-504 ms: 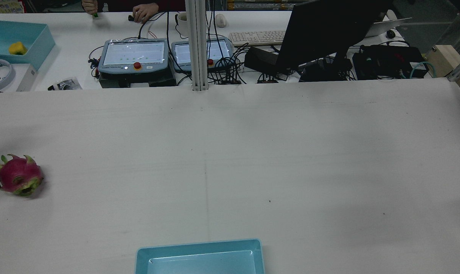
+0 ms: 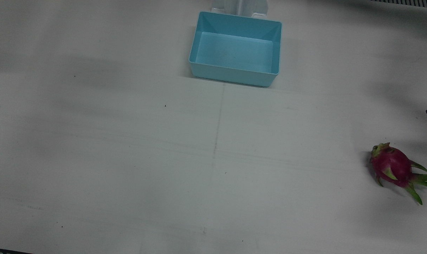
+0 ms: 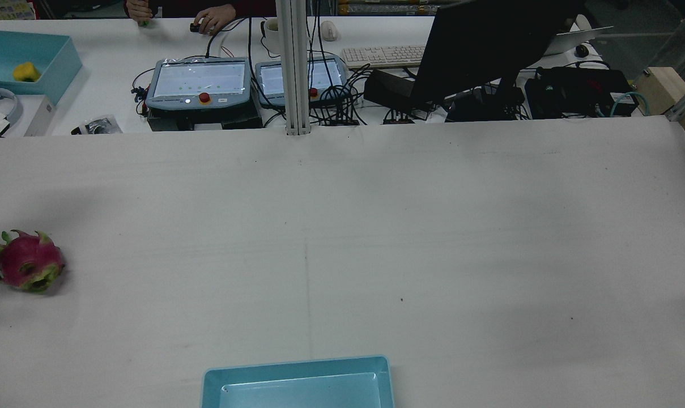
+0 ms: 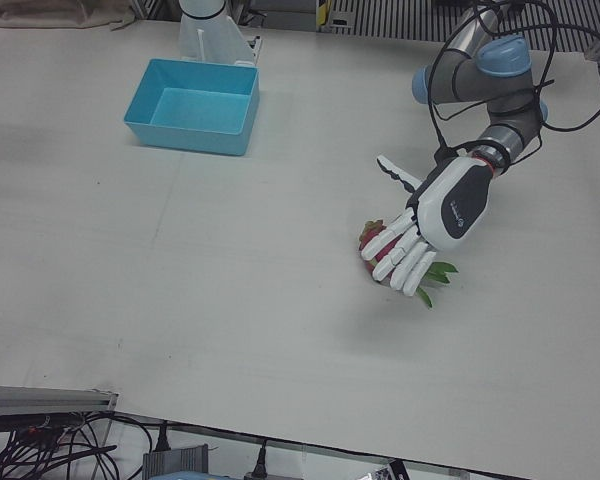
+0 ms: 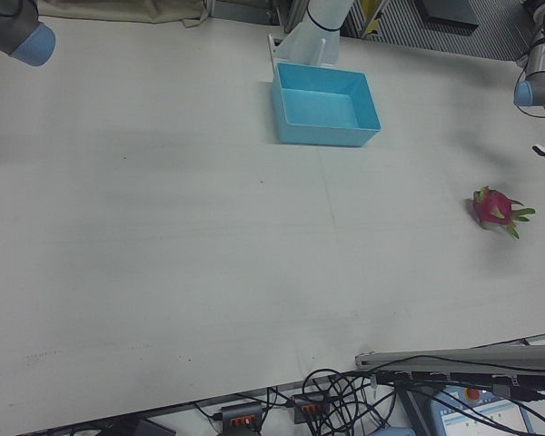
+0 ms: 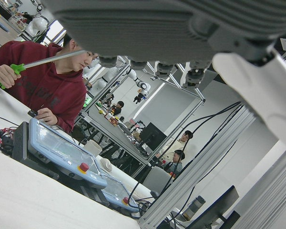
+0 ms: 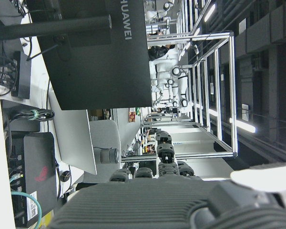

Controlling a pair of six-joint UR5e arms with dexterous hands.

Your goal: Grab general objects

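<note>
The left robot hand (image 4: pixel 420 232) hovered with fingers spread and empty, directly above the dragon fruit (image 4: pixel 372 240) lying on the worktop (image 4: pixel 230 260). A good grasp would likely close across the fruit's short width. Its long axis lay flat, green leaf tips pointing away from the blue bin (image 4: pixel 192 105).

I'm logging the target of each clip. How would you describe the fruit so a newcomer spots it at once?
Start at the white table and its blue bin by the pedestals. Go toward the robot's left side, where the left hand hovers open. The dragon fruit lies there alone: magenta skin with green leafy tips, the only loose item on the table.
</note>
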